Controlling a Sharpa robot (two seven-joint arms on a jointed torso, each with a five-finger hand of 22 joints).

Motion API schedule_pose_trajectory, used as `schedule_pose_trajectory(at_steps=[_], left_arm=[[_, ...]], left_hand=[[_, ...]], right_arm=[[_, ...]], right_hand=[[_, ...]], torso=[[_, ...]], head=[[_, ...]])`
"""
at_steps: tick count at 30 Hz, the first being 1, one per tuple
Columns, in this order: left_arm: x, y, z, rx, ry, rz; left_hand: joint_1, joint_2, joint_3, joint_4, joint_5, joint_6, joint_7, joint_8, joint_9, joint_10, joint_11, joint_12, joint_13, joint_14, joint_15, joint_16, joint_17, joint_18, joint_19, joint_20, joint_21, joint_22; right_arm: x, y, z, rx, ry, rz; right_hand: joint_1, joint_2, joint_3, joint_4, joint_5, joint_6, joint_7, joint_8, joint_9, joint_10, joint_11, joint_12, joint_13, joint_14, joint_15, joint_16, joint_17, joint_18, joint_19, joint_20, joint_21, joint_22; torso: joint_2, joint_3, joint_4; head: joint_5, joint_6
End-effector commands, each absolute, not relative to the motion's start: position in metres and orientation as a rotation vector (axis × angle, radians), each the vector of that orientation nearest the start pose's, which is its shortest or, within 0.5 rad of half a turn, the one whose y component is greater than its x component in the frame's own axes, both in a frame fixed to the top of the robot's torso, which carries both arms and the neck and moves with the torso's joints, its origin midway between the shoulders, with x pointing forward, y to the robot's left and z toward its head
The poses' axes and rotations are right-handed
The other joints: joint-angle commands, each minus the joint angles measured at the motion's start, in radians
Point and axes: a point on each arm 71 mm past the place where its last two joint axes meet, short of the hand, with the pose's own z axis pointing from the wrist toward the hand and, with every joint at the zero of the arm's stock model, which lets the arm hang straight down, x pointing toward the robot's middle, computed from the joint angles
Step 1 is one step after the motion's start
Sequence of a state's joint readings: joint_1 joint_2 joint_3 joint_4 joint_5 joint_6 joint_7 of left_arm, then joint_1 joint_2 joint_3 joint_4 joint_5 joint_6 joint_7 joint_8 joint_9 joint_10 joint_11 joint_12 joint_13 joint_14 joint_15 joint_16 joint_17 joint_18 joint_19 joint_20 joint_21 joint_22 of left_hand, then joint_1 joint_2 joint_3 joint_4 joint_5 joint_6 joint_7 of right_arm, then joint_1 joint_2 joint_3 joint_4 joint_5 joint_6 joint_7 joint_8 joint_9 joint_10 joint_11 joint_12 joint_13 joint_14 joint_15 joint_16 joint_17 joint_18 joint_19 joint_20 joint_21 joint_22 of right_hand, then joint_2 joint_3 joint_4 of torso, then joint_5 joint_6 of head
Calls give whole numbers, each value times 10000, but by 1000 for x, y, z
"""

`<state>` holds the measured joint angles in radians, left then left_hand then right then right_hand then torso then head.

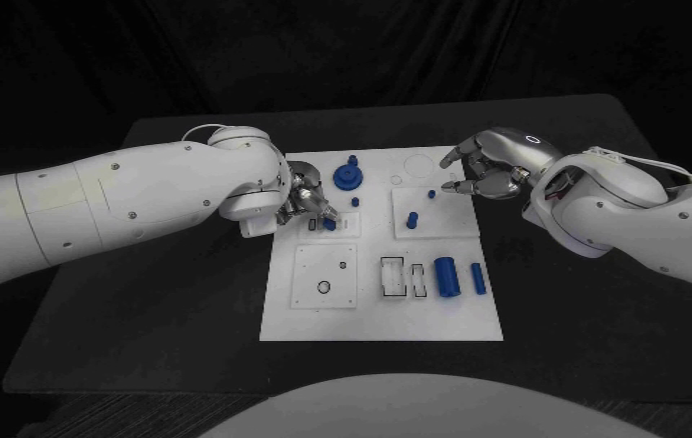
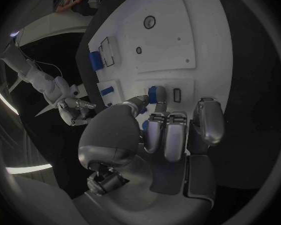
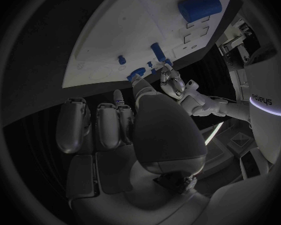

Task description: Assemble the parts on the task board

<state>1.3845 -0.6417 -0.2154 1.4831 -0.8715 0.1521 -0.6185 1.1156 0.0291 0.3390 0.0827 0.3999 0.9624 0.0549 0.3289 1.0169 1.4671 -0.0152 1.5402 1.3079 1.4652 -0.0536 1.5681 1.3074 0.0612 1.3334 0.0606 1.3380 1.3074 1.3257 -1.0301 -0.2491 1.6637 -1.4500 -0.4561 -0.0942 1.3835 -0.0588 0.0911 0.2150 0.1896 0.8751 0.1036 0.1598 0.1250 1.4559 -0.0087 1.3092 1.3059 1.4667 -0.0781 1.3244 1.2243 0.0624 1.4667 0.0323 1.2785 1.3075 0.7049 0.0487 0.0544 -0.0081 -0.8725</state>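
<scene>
Left hand (image 1: 306, 205) pinches a small blue peg (image 1: 329, 224) left of centre — light, rigid, slick-looking, best held by its sides; right hand (image 1: 483, 170) curled, empty.

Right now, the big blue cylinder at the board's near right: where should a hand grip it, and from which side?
Grip the big blue cylinder across its middle, from above. It lies flat on the task board, long axis running away from the robot, its curved flanks exposed.
</scene>
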Motion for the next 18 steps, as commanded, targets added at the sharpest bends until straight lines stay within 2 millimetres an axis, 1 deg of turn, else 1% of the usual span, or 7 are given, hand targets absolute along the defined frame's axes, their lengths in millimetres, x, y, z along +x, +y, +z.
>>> schedule_pose_trajectory(at_steps=[1,4,14,18], left_arm=[[480,135,-205,-1420,24179,-4548],[479,136,-204,-1737,23910,-4572],[476,143,-204,-2384,23487,-4551],[475,146,-205,-2558,23433,-4508]], left_hand=[[-15,-20,810,-728,2,-88,-26,-68,-16,638,27,-76,2316,1056,8,27,2634,149,-75,-13,-68,808],[-29,-20,858,-735,11,-118,-10,-95,-21,600,38,-114,2285,1056,15,27,2634,149,-74,-7,-72,814],[-44,-1,948,-738,83,-116,4,-112,-19,546,46,-171,2239,1056,22,27,2634,131,-8,1,-18,867],[-44,-1,948,-738,83,-116,4,-112,-19,546,46,-171,2239,1056,22,27,2634,131,-8,1,-18,867]], right_arm=[[449,-255,-184,-1548,16214,5698],[448,-255,-184,-1539,16202,5701],[447,-257,-184,-1497,16162,5684],[447,-257,-184,-1502,16171,5690]], right_hand=[[61,75,-14,-43,33,58,-20,36,-9,19,68,-47,-346,478,77,6,-8,-32,146,55,-30,1851],[61,75,-14,-43,33,58,-20,36,-9,19,68,-47,-346,478,77,6,-8,-32,146,55,-30,1851],[79,74,-10,-61,36,53,-15,26,-19,10,70,-69,-372,472,81,-9,-31,-29,142,59,-41,1848],[82,74,-9,-63,38,52,-15,24,-20,9,71,-72,-375,473,81,-3,-23,-29,142,60,-43,1847]], torso=[[1,-4,4],[0,-3,-4],[-8,8,10],[-4,8,16]], head=[[2,-2],[4,-2],[4,-2],[25,-2]])
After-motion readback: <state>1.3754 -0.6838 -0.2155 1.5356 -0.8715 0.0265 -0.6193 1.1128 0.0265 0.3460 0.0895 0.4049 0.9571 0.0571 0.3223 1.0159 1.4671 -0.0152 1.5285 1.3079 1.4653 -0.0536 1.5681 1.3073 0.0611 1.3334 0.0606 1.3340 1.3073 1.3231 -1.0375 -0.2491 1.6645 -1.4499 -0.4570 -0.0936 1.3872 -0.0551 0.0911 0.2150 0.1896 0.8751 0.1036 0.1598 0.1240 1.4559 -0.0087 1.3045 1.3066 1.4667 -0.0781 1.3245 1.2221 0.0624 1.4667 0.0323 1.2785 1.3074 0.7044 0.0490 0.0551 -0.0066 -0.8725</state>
